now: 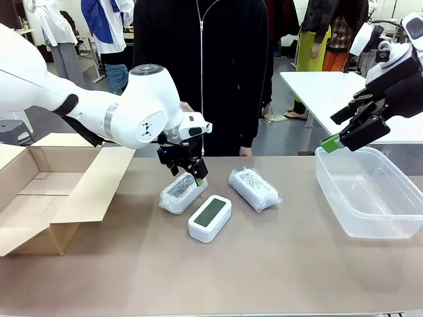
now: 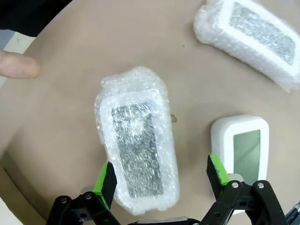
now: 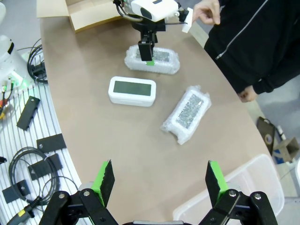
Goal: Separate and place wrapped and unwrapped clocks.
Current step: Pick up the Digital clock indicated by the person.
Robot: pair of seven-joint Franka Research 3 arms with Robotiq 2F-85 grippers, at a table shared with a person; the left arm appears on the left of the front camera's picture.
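Over the brown surface (image 1: 264, 264), the left tool (image 2: 160, 173) straddles one wrapped clock (image 2: 136, 150), spread wide; the bare white clock (image 1: 209, 218) lies just beside it, the second wrapped clock (image 1: 254, 188) near. The right tool (image 3: 159, 176) hovers wide by a clear tub (image 1: 330, 178).

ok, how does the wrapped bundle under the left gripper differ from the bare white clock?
The crinkly translucent bubble-wrapped bundle shows a dark patch through its wrap; the smooth white rounded-rectangle clock shows a bare grey-green screen. The open left gripper is over the bundle, nothing over the clock. The bundle lies nearer the person than the clock. Both lie face up on the brown table.
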